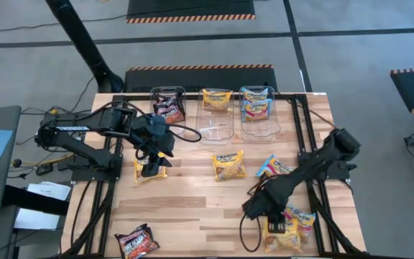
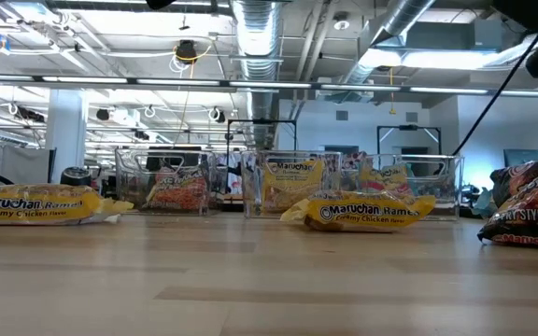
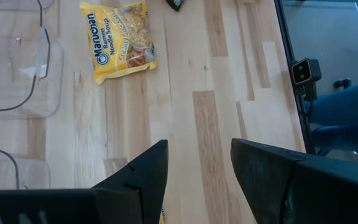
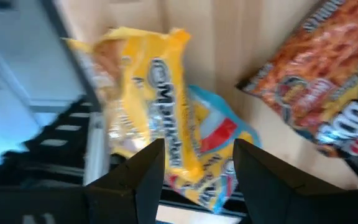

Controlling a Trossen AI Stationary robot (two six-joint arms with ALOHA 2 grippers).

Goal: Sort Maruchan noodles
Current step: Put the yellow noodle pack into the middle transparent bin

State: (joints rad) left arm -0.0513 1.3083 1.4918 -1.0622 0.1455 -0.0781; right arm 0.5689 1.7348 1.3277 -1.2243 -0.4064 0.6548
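Loose Maruchan packets lie flat on the wooden table. My left gripper is open, well above a yellow packet at the table's left. My right gripper is open over a yellow packet that lies on a blue-and-pink one at the near right. Another yellow packet lies mid-table and a blue one to its right. A dark packet lies near the front left edge.
Three clear tubs stand along the far edge. The left tub holds dark packets, the middle tub a yellow one, the right tub blue ones. A dark-red packet shows beside my right gripper. Black rails frame the table.
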